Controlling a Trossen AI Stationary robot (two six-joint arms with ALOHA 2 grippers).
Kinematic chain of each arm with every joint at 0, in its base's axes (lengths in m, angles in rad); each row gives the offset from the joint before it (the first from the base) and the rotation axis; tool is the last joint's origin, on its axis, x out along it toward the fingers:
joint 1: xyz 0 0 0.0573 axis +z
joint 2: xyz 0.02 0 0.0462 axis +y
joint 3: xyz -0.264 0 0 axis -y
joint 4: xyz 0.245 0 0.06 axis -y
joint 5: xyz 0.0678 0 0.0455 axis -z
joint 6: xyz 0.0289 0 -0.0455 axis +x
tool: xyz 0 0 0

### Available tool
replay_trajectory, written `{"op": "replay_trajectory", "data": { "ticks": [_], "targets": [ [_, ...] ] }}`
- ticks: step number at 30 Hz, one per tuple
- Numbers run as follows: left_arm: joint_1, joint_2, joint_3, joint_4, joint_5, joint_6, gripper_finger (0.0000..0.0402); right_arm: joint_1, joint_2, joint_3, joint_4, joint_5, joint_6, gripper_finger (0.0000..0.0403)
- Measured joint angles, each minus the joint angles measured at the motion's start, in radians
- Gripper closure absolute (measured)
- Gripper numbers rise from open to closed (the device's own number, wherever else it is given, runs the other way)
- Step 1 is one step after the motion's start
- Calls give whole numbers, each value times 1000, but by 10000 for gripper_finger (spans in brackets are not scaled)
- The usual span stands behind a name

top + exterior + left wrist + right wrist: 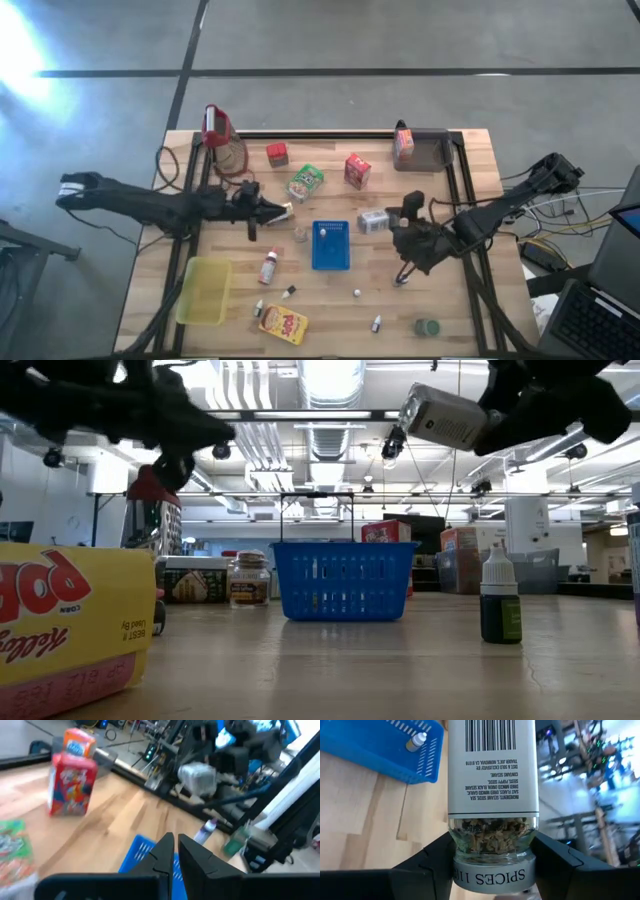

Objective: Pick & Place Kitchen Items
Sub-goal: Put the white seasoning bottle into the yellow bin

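My right gripper is shut on a spice jar with a white barcode label and a grey lid, held in the air right of the blue perforated tray. One white-capped little bottle lies in the tray. My left gripper hovers left of the tray, shut, with nothing showing between its fingers. Kitchen items stand on the table: two red cartons, a green packet, a small bottle and a yellow packet. My right gripper pinches the jar's clear glass part next to the lid between its two fingers, one on each side. The fingers come from the table's right side, slanting down. The jar sticks out ahead of them, lid toward the wrist, tilted and lifted clear.
A tall clear jug with a red top stands at the far left and a dark bin holding an orange packet at the far right. A yellow tub sits near left. Tiny bottles and a green tin lie near the front edge.
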Motion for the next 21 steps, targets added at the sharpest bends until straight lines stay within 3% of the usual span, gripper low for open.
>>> {"op": "replay_trajectory", "data": {
  "ticks": [10, 16, 21],
  "targets": [
    [5, 293, 209, 5, 151, -64, 359, 0, 162, 7, 31, 102, -223, 202],
    [27, 409, 319, -14, 268, -90, 283, 0, 241, 7, 52, 210, -338, 202],
    [61, 484, 387, -46, 400, -183, 212, 1, 271, 10, 70, 223, -373, 203]
  ]
}}
